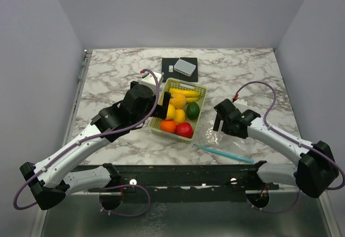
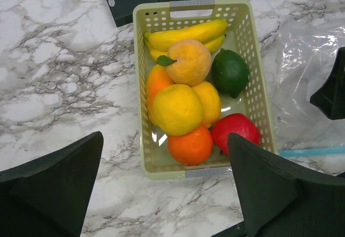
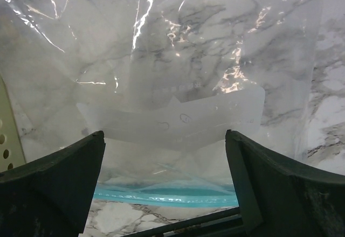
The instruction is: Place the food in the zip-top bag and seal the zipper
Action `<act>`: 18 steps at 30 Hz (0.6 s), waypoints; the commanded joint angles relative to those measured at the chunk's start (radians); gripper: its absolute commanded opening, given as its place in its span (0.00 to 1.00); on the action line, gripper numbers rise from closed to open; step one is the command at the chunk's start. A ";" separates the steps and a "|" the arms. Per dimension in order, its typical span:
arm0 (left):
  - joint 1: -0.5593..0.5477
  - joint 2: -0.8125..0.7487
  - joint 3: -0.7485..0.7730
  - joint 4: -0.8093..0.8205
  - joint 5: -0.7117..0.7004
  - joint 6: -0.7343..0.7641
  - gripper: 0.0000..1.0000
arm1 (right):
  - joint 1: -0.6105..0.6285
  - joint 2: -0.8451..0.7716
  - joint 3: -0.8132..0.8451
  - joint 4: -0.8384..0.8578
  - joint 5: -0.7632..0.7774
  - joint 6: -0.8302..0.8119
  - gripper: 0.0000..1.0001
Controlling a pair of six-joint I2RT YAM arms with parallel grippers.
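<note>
From above: marble table [image 1: 118, 70], pale yellow-green slotted basket [image 1: 190, 85] near its middle, long axis slanting from near-left to far-right; all the food [image 1: 179, 114] inside it, banana [image 1: 185, 92] crosswise at the far end, dark green fruit [image 1: 193, 110] by the right wall, red apple [image 1: 185, 130] in the near right corner; left gripper [image 1: 163, 109] over the basket's left rim, spread wide, grasping nothing; zip-top bag [image 1: 229, 139] flat on the marble just right of the basket; zipper [image 1: 226, 154] along the bag's near edge, long axis left to right, slanting a little toward the near right, mouth toward the arm bases; right gripper [image 1: 222, 126] above the bag, likewise spread, holding nothing; black flat box [image 1: 172, 64] with a grey case [image 1: 185, 66] on it beyond the basket. From the left wrist: fingers [image 2: 48, 183] far apart at the bottom corners; basket straight ahead, long axis pointing away; peach-coloured fruit [image 2: 188, 62] against the banana, lemon [image 2: 178, 109] in the middle, orange [image 2: 190, 144] at the near end touching the apple; bag edge and a short piece of zipper at the right. From the right wrist: that gripper's fingers [image 3: 51, 183] wide apart, bag flat ahead, zipper lying crosswise low between them, mouth toward the camera; sliver of basket wall at far left.
</note>
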 commanded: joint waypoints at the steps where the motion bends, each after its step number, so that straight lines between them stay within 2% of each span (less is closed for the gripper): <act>1: -0.002 -0.008 -0.005 0.014 0.018 -0.003 0.99 | -0.017 0.028 -0.040 0.092 -0.048 -0.026 1.00; 5: -0.001 -0.007 -0.005 0.014 0.017 -0.005 0.99 | -0.031 0.037 -0.086 0.144 -0.082 -0.036 0.94; 9: -0.002 -0.007 -0.003 0.014 0.019 -0.010 0.99 | -0.038 0.049 -0.123 0.180 -0.105 -0.039 0.83; 14: -0.002 -0.007 0.000 0.012 0.019 -0.012 0.99 | -0.041 0.053 -0.142 0.200 -0.116 -0.044 0.60; 18: -0.002 -0.003 0.006 0.012 0.020 -0.014 0.99 | -0.043 0.052 -0.143 0.199 -0.116 -0.051 0.37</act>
